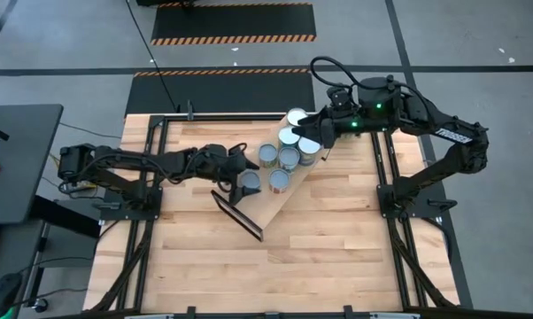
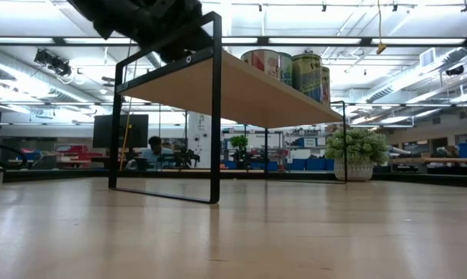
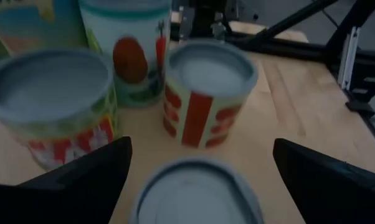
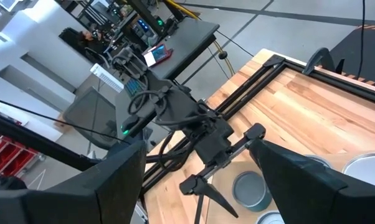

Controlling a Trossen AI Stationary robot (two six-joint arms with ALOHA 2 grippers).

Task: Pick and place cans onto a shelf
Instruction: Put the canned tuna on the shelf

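Observation:
The light-wood shelf (image 1: 275, 208) lies slantwise on the table, with several cans standing on its top. My left gripper (image 1: 246, 170) hovers open over the shelf's near end. In the left wrist view its fingers (image 3: 81, 180) stand on either side of a pale-topped can (image 3: 197, 193), apart from it. That can also shows in the high view (image 1: 249, 183). More cans (image 3: 209, 93) stand just beyond it. My right gripper (image 1: 312, 135) is open and empty above the cans (image 1: 289, 136) at the shelf's far end. In the low view the shelf (image 2: 249, 97) stands on dark end frames, with cans (image 2: 295, 71) on top.
A small potted plant (image 2: 356, 151) stands behind the shelf in the low view. Black frame rails (image 1: 386, 177) run along the table's left and right sides. Bare slatted tabletop (image 1: 337, 257) lies toward the near edge. A dark side desk (image 1: 14, 159) stands left of the table.

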